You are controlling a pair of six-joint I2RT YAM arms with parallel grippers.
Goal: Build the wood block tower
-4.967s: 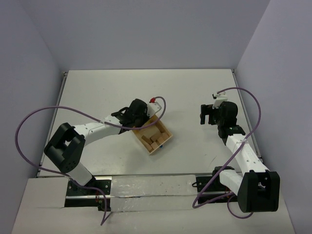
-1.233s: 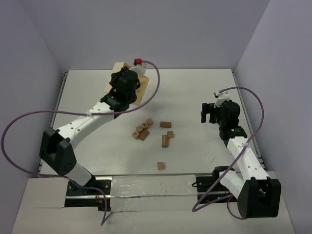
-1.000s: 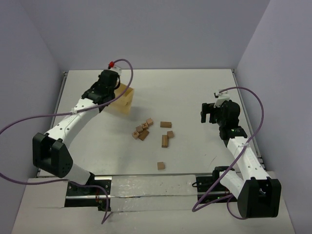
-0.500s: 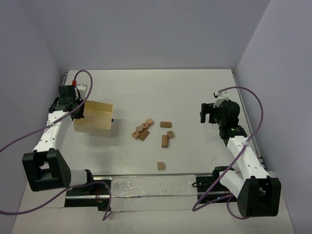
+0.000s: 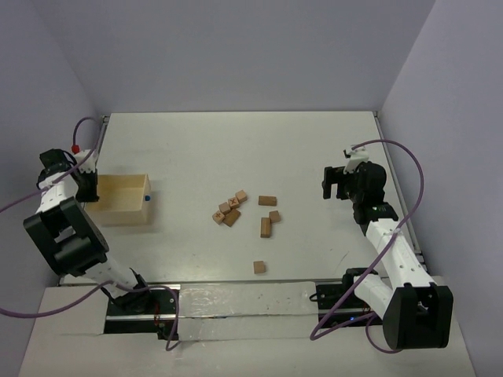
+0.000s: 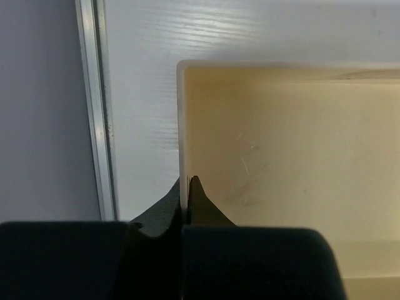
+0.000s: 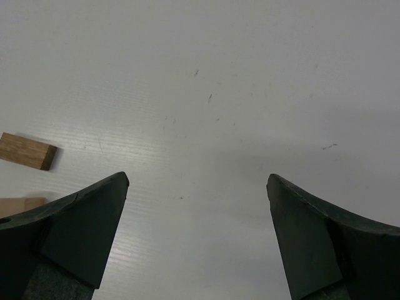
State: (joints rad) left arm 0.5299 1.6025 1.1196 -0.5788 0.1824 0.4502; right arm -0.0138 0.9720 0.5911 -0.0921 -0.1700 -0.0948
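From high at the near edge we look down over the whole counter (image 5: 314,145). Our left wrist view hugs the tray (image 6: 281,156) wall; our right wrist view looks mostly at bare table, with two wood blocks (image 7: 25,151) partly in view at its left edge, which the overhead view shares.

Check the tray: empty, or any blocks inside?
Empty. The tray shows a bare inside in both the top and left wrist views; the wood blocks lie scattered on the table, apart from it.

Robot lab cell here: bare white table (image 5: 314,149) boxed in by plain lavender walls (image 5: 236,55). Left arm (image 5: 63,232) and right arm (image 5: 393,243) bolted to a rail (image 5: 244,284), bottom edge.
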